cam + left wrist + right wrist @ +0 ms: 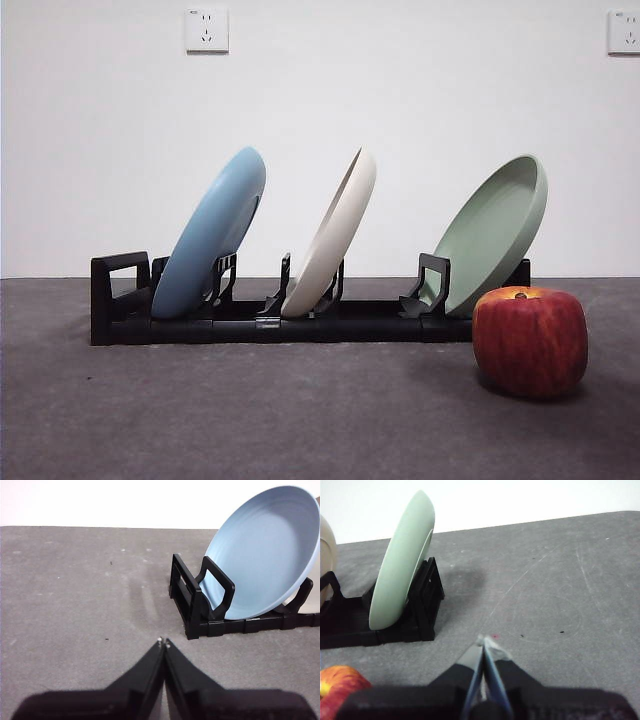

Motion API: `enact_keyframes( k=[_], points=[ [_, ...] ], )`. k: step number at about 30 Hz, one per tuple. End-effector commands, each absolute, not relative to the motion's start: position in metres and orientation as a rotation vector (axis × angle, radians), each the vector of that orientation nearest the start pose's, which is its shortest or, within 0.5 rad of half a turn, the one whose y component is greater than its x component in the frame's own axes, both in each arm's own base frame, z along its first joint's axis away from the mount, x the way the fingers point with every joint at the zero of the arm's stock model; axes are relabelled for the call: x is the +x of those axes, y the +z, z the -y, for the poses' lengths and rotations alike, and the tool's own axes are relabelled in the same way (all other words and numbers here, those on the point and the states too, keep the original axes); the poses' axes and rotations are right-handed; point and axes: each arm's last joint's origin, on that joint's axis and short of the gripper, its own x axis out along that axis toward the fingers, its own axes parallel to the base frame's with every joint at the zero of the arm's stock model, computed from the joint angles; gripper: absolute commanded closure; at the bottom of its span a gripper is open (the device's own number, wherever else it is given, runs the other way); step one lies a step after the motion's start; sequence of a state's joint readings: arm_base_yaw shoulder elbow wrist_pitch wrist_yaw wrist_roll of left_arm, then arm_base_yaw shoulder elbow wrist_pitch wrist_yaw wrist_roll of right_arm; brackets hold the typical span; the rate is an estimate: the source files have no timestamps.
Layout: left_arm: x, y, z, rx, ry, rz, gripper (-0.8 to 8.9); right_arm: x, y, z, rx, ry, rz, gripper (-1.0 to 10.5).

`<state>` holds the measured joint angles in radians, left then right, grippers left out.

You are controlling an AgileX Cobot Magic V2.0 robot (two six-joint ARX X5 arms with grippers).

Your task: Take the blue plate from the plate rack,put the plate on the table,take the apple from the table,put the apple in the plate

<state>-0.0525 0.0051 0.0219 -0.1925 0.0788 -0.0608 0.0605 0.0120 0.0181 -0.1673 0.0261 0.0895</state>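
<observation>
The blue plate [212, 232] leans upright in the left slot of the black plate rack [270, 320] on the grey table [250, 410]. It also shows in the left wrist view [265, 550], standing in the rack [200, 600]. The dark red apple [529, 340] sits on the table in front of the rack's right end; a bit of it shows in the right wrist view [337, 685]. My left gripper [163, 642] is shut and empty, over the table short of the rack's left end. My right gripper [484, 641] is shut and empty, beside the rack's right end.
A cream-white plate [335, 235] leans in the rack's middle slot and a sage-green plate [495, 230] in the right slot, also in the right wrist view [400, 565]. A white wall with two sockets [206, 30] stands behind. Neither arm shows in the front view.
</observation>
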Motion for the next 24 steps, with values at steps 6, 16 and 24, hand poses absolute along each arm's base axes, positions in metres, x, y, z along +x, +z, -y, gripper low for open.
enact_keyframes(
  k=[6,16,24],
  points=[
    [0.095,0.148,0.007,-0.06,-0.134,-0.185,8.16,0.097,0.148,-0.005,0.178,0.018,-0.175,9.5],
    [0.091,0.171,0.009,-0.19,-0.196,-0.161,8.2,0.095,0.166,-0.005,0.286,0.02,-0.145,9.6],
    [0.093,0.223,0.009,-0.191,-0.201,-0.17,8.2,0.095,0.217,-0.008,0.317,0.111,-0.162,9.6]
  ],
)
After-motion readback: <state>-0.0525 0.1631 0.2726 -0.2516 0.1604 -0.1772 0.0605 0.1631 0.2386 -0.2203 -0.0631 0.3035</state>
